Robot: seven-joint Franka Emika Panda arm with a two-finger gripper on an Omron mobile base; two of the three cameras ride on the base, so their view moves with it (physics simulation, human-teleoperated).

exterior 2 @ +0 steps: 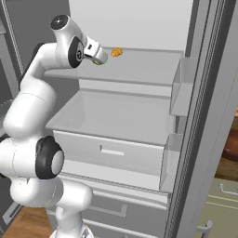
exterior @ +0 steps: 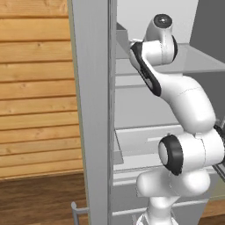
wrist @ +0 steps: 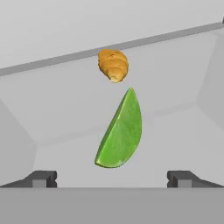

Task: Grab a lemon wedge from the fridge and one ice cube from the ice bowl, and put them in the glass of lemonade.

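So the fridge (exterior 2: 139, 111) is standing open, and the arm is reaching onto its upper shelf (exterior 2: 139, 65). In the right base view the gripper (exterior 2: 99, 57) sits in the upper left of the frame, just above that shelf, with a bit of green showing right at its tip. A small orange-brown croissant (exterior 2: 116, 52) lies a little to the right of it, close by.

The hand view is way clearer. The lemon wedge (wrist: 121, 131) (it's rendered bright green, more like lime) sits dead center in the frame, standing on its curved edge and leaning up toward the upper right. The croissant (wrist: 113, 64) is just above it in the frame, near the back of the shelf, not touching the wedge as far as I can tell.

The two fingertips (wrist: 40, 178) poke up at the bottom left and bottom right corners, spread wide apart, with nothing between them. The wedge sits a bit above the line between them, so it isn't gripped.

In the left base view the fridge door (exterior: 94, 110) edge runs down the middle and the arm bends back into the compartment at upper right. Below the shelf there's a closed drawer (exterior 2: 111, 151) in the middle of the right base view.
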